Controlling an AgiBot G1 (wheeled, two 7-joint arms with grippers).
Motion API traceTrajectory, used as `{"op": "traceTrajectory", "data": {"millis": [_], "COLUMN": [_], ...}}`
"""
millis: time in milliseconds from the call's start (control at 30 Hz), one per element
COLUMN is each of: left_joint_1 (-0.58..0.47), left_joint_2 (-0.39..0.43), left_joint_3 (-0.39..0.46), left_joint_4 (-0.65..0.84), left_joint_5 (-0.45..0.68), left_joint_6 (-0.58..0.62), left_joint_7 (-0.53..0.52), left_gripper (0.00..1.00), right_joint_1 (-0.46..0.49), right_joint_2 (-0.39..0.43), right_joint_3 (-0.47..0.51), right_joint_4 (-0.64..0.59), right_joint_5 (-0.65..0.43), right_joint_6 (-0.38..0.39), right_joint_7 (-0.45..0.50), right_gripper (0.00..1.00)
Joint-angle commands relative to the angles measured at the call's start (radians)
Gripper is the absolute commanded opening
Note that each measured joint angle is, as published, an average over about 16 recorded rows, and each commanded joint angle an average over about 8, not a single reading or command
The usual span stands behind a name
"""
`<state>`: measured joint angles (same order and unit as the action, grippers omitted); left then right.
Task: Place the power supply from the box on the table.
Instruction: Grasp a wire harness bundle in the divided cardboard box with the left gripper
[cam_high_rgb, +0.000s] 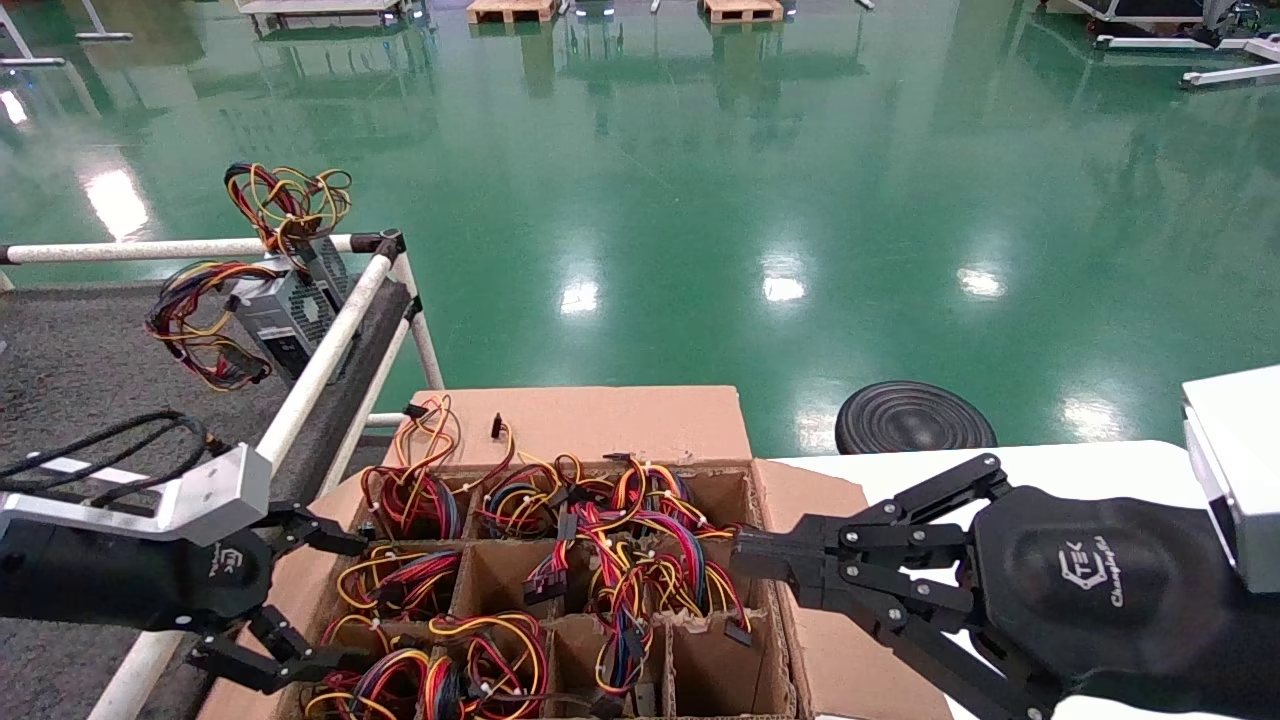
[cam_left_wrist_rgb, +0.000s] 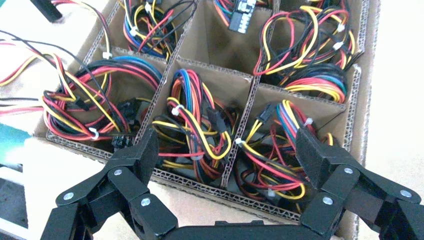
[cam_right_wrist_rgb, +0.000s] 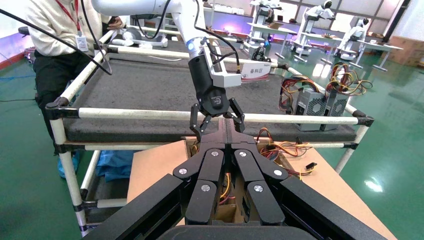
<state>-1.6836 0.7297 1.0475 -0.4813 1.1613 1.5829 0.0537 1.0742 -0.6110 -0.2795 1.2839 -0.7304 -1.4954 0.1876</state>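
I'm holding the left gripper (cam_high_rgb: 335, 600) spread wide over the box (cam_high_rgb: 600, 425) cells w/ wire bundles (cam_left_wrist_rgb: 195, 130); right gripper (cam_high_rgb: 745, 555) pressed shut by the box edge; power supply (cam_high_rgb: 285, 315) sitting on the table (cam_high_rgb: 70, 360)

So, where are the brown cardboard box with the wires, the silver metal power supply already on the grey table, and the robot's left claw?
brown cardboard box (cam_high_rgb: 600, 425): head view, far flap.
silver metal power supply (cam_high_rgb: 285, 315): head view, vented side.
left gripper (cam_left_wrist_rgb: 227, 150): left wrist view, midway between its open fingertips.
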Motion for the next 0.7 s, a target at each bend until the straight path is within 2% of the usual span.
{"op": "traceTrajectory", "data": {"millis": [33,700], "left_joint_1": [0.0,-0.017], "left_joint_2": [0.006,0.071], "left_joint_3": [0.004,0.022], "left_joint_4": [0.016,0.148], "left_joint_5": [0.002,0.008], "left_joint_6": [-0.001,-0.008], "left_joint_7": [0.009,0.073], "left_gripper": [1.0,1.0], "right_joint_1": [0.0,0.0], "right_joint_2": [0.0,0.0], "right_joint_3": [0.0,0.0], "right_joint_4": [0.0,0.0], "right_joint_5": [0.0,0.0], "right_joint_6": [0.0,0.0], "right_joint_7": [0.0,0.0], "right_gripper": [0.0,0.0]}}
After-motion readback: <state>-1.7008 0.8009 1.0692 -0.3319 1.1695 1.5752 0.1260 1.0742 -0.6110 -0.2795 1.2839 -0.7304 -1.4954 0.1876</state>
